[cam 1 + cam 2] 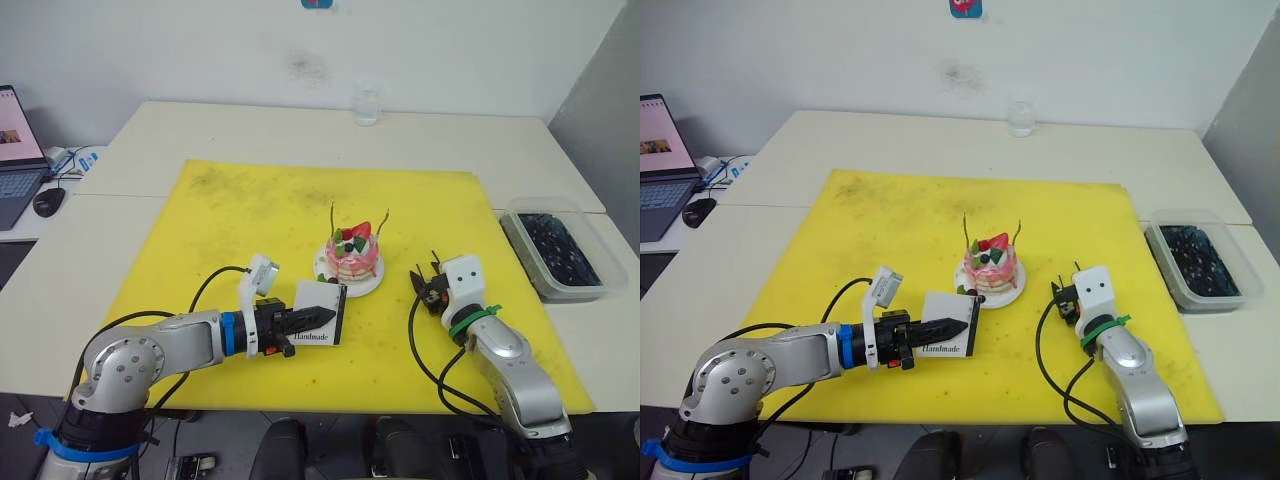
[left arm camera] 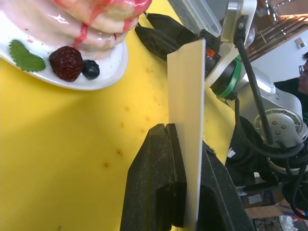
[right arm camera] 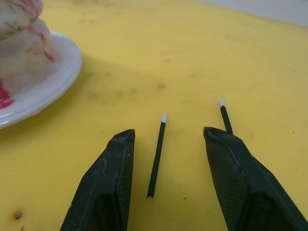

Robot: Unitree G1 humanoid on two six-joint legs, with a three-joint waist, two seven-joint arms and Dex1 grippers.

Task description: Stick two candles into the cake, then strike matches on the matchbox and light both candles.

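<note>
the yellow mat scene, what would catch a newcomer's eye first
The small pink cake on its white plate, mid-mat, with two thin candles standing in it, unlit. Beside it, the left gripper is shut on the white matchbox, held on edge. On the cake's other side, the right gripper is open over two dark matches lying on the yellow mat.

The cake and upright matchbox crowd the mat's centre; elsewhere lies open.
</note>
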